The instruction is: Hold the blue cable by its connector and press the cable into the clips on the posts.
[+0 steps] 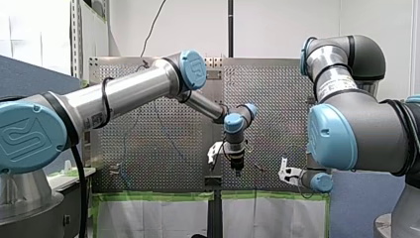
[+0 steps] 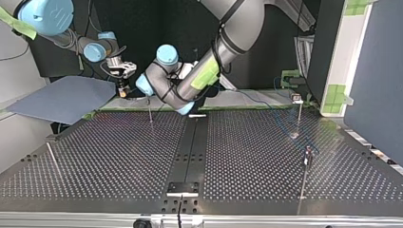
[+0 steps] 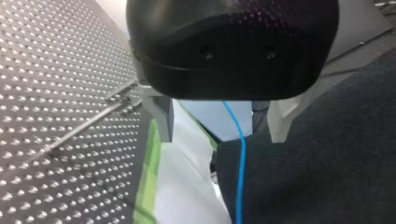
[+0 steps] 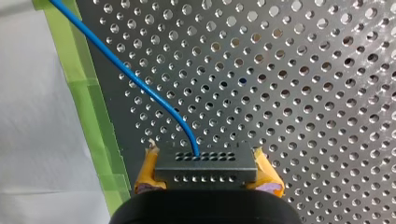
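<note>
Clamped in my right tool [image 4: 208,171], between its yellow pads [image 4: 148,173], sat the grey connector [image 4: 205,164], and the blue cable [image 4: 140,84] ran away from the connector over the counter [image 4: 303,93]. My left tool [image 3: 220,133] stood with fingers [image 3: 161,119] apart, the cable passing loose between them. Holding looked done, I judged; next I needed to carry the cable to the clip [image 2: 297,99] on a post [image 2: 299,114] and press it in.

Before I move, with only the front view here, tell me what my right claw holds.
Observer: The right wrist view shows your right claw shut on the grey connector with its yellow pads, and the blue cable running out ahead of it.
Operator: Now report my left claw.
Observer: The left wrist view shows your left claw open. The blue cable passes between its fingers, apparently touching neither.
</note>
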Tool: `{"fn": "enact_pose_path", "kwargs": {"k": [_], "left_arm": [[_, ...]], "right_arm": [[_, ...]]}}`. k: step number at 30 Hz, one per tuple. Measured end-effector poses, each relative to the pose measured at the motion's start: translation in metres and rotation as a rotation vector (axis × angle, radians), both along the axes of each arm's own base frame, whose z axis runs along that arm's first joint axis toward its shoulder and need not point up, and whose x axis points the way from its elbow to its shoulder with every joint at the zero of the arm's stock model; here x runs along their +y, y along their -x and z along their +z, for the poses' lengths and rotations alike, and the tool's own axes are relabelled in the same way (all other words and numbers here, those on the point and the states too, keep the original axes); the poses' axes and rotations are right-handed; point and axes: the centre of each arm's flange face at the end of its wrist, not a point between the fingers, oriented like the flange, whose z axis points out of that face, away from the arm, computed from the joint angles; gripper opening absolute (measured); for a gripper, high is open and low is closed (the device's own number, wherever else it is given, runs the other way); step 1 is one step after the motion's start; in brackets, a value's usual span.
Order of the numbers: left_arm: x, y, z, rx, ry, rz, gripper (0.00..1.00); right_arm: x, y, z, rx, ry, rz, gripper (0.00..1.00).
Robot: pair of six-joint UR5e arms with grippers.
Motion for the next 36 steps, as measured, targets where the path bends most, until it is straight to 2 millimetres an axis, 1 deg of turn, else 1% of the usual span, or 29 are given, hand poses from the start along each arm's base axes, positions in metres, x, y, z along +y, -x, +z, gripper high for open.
{"fn": "enact_pose_path", "kwargs": {"k": [2, 6, 9, 12, 18, 26, 32, 36], "left_arm": [[-0.001, 0.002, -0.007, 0.006, -0.01, -0.009, 0.99], [-0.004, 0.007, -0.03, 0.024, -0.028, -0.025, 0.99], [-0.005, 0.006, -0.043, 0.026, -0.03, -0.028, 0.99], [-0.005, 0.001, -0.047, 0.008, -0.017, -0.022, 0.99], [-0.01, -0.008, -0.047, -0.042, 0.016, -0.011, 0.99], [-0.013, -0.016, -0.063, -0.079, 0.044, -0.005, 0.99], [-0.009, -0.025, -0.066, -0.097, 0.055, 0.008, 0.99], [-0.006, -0.029, -0.076, -0.097, 0.048, 0.016, 0.99]], "right_arm": [[0.0, 0.0, 0.0, 0.0, 0.0, 0.0, 0.0], [0.0, -0.001, 0.0, 0.0, 0.0, 0.001, 0.0], [0.001, -0.001, 0.0, 0.0, 0.0, 0.002, 0.0], [0.001, -0.002, 0.0, 0.0, -0.001, 0.003, 0.0], [0.002, -0.004, 0.0, 0.0, 0.0, 0.008, 0.0], [0.002, -0.006, 0.0, -0.001, 0.001, 0.012, 0.0], [0.003, -0.009, 0.0, -0.001, 0.002, 0.017, 0.0], [0.003, -0.011, 0.001, 0.0, 0.002, 0.018, 0.0]]}}
